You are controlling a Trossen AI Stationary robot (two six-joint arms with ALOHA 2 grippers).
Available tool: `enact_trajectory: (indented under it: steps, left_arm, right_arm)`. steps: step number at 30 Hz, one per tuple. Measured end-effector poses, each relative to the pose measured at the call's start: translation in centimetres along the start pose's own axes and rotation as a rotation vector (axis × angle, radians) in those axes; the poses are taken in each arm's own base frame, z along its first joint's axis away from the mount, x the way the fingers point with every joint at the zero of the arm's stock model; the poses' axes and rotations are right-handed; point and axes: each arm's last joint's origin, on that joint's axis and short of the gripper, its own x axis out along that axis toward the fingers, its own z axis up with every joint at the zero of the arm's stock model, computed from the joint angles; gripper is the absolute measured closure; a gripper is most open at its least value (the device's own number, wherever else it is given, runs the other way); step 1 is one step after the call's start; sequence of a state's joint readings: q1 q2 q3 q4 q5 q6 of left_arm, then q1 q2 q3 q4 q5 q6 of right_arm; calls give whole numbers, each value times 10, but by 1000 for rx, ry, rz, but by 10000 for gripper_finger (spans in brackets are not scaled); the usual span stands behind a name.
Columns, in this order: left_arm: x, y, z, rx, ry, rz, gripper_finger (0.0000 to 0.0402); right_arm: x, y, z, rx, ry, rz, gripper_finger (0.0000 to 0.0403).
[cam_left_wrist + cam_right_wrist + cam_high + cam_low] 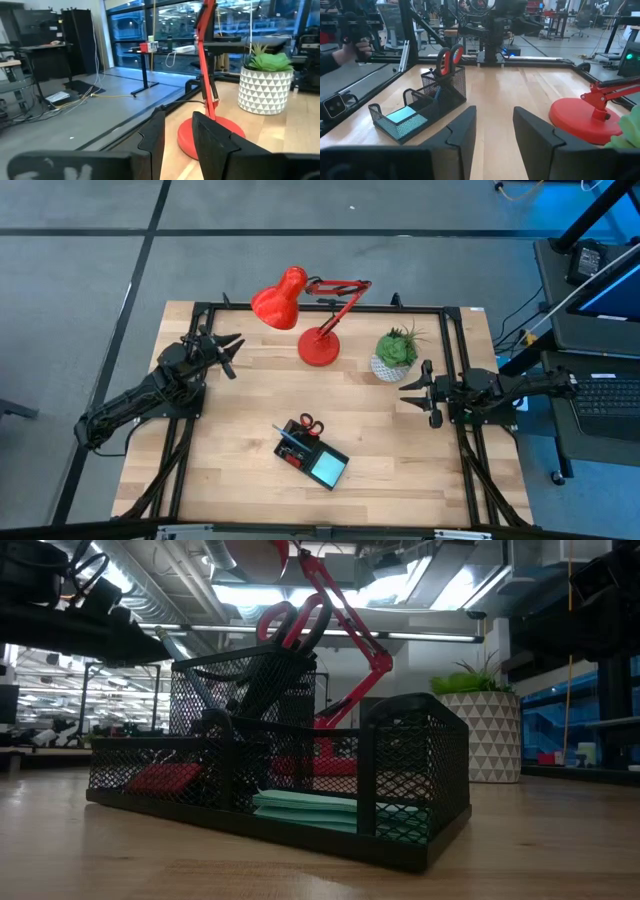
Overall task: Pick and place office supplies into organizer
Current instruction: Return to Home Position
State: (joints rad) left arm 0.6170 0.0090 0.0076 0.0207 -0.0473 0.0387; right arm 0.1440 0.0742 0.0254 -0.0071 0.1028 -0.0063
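organizer: black mesh tray, my reference for everything below
scissors: upright in the organizer's tall cup, red handles up
sticky pad: flat in a low compartment of the organizer
left gripper: well off to the organizer's far left, fingers narrowly parted, empty
right gripper: well right of the organizer, fingers parted, holding nothing
red lamp: behind the organizer, between my two grippers
plant: behind-right of the organizer, near the right gripper
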Motion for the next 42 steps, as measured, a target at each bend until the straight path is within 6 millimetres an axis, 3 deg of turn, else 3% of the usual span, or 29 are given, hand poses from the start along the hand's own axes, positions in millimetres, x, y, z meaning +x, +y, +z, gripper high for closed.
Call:
enact_trajectory:
  steps: [42]
  left_arm:
    - [0, 0, 0, -25, -5, 6, 309]
  right_arm:
    - [0, 0, 0, 1, 3, 1, 269]
